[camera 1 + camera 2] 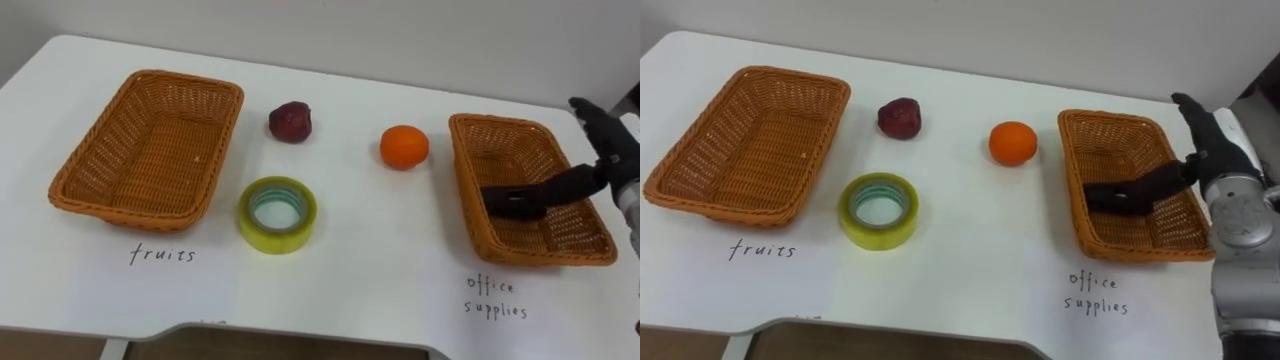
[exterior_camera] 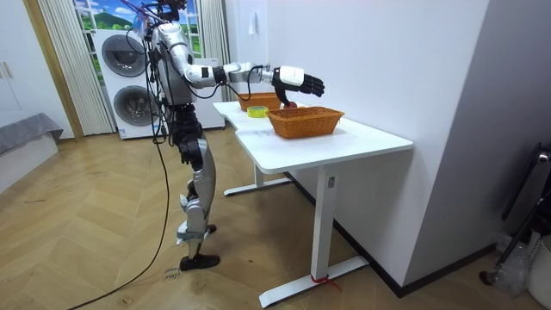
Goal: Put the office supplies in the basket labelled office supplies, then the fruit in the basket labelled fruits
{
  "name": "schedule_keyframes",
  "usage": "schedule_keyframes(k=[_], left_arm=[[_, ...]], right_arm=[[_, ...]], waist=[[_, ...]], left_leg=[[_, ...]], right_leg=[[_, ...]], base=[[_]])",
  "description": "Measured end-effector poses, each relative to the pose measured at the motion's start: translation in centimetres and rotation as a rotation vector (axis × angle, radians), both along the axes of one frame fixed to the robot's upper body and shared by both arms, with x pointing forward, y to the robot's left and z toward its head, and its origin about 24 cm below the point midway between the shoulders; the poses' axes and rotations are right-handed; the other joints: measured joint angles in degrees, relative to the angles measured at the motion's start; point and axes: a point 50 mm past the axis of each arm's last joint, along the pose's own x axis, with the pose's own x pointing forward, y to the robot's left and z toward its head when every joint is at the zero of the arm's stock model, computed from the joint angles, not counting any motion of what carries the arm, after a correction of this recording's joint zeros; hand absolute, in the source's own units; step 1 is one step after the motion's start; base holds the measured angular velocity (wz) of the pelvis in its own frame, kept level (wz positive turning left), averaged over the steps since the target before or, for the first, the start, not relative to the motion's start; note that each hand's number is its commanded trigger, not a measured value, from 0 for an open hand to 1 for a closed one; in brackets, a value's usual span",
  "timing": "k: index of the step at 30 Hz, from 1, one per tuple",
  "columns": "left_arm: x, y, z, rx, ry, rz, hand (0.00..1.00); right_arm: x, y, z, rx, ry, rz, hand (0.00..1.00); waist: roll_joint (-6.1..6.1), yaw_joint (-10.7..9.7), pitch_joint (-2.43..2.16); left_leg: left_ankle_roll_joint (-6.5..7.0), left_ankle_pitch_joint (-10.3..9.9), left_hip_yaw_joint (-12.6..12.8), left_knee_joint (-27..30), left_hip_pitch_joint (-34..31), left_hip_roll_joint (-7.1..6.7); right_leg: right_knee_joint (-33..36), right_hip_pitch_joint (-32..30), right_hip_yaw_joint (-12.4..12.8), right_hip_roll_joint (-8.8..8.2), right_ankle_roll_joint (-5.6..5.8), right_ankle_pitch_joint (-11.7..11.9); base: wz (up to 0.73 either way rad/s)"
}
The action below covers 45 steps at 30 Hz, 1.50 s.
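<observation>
The white bench carries an empty wicker basket at left and a second basket at right. The right hand hovers over the right basket's right edge, fingers wide and holding nothing. Between the baskets lie a tape roll, an orange and a dark red fruit. A black item lies in the right basket.

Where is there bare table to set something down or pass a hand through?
Bare table lies on the near side of the orange, between the tape and the right basket. The left basket is empty. Crowded: the right basket, with a dark object inside and the right hand at its right side.
</observation>
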Motion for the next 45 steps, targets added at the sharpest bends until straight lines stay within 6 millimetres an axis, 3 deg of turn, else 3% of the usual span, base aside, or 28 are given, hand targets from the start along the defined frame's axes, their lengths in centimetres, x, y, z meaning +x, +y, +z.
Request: schedule_keyframes(k=[6, 13, 22, 32, 39, 45], left_arm=[[0.1, -0.1, 0.0, -0.015, -0.007, 0.001, 0.00], [0.3, -0.3, -0.1, -0.024, -0.026, -0.010, 0.00], [0.9, -0.5, -0.1, -0.028, -0.052, -0.035, 0.00], [1.0, -0.4, -0.2, -0.021, -0.052, -0.057, 0.00], [0.3, -0.5, -0.3, -0.035, -0.015, -0.082, 0.00], [0.9, -0.6, -0.3, -0.058, -0.023, -0.085, 0.00]], right_arm=[[0.2, 0.9, 2.4, -0.077, -0.094, 0.033, 0.00], [0.2, 3.2, 5.6, -0.124, -0.229, 0.124, 0.00], [0.1, 4.8, 7.1, -0.117, -0.314, 0.207, 0.00], [0.5, 6.7, 6.7, -0.096, -0.303, 0.292, 0.00], [1.2, 9.1, 7.9, -0.128, -0.344, 0.380, 0.00], [1.4, 9.7, 8.4, -0.122, -0.365, 0.398, 0.00]], waist=[[0.65, 0.1, 0.38], [0.95, 0.0, 0.49], [1.04, 0.4, 0.52], [0.66, 2.8, 0.28], [-0.20, 4.1, -0.08], [-0.26, 5.1, 0.34]], left_leg=[[0.00, 0.0, 0.3, -0.1, 0.1, 0.00], [0.00, 0.0, 0.5, -0.2, 0.1, 0.04], [0.00, 0.0, 0.5, -0.3, 0.0, 0.06], [0.00, 0.0, 0.6, -0.3, 0.0, 0.13], [-0.01, 0.0, -0.9, -0.1, -0.6, 0.05], [-0.01, 0.0, -2.4, 0.1, -1.2, -0.12]], right_leg=[[0.1, -0.3, 0.5, 0.03, 0.00, 0.0], [0.1, -0.5, 0.7, 0.05, 0.00, 0.0], [0.3, -0.3, 0.6, 0.04, 0.00, 0.0], [0.8, -0.8, 0.4, 0.03, 0.00, 0.0], [0.7, -0.5, -3.0, -0.16, 0.00, 0.0], [0.7, -0.2, -4.4, -0.29, 0.01, 0.0]], base=[[-0.03], [0.00], [0.00], [0.00], [0.13], [0.12]])
